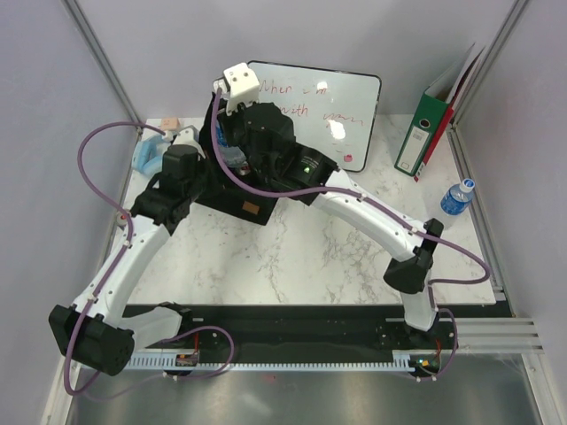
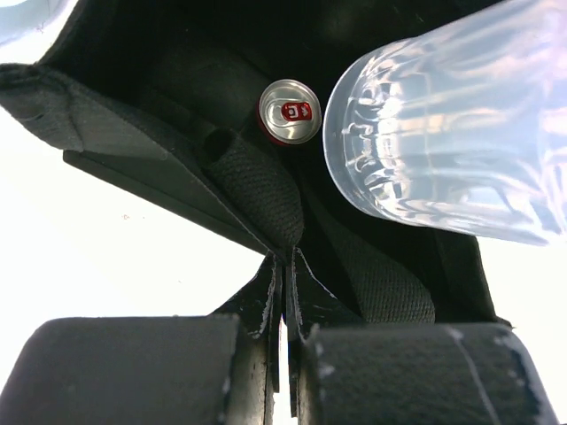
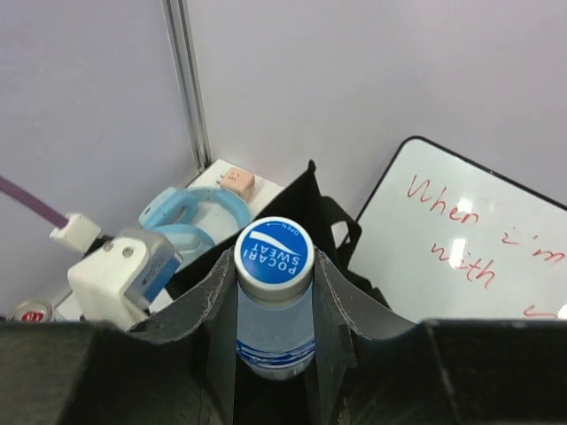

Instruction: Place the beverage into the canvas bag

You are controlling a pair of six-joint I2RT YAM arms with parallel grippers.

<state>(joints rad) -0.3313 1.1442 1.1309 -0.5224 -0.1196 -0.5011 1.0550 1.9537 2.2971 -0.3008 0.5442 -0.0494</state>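
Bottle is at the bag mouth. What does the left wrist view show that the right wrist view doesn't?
Only left wrist: a red can inside the canvas bag, the clear base of the bottle, and the left gripper pinching the bag's rim. Only right wrist: the bottle's blue cap, the right gripper clamped on the bottle, and the whiteboard. Both: the bottle and the black bag.
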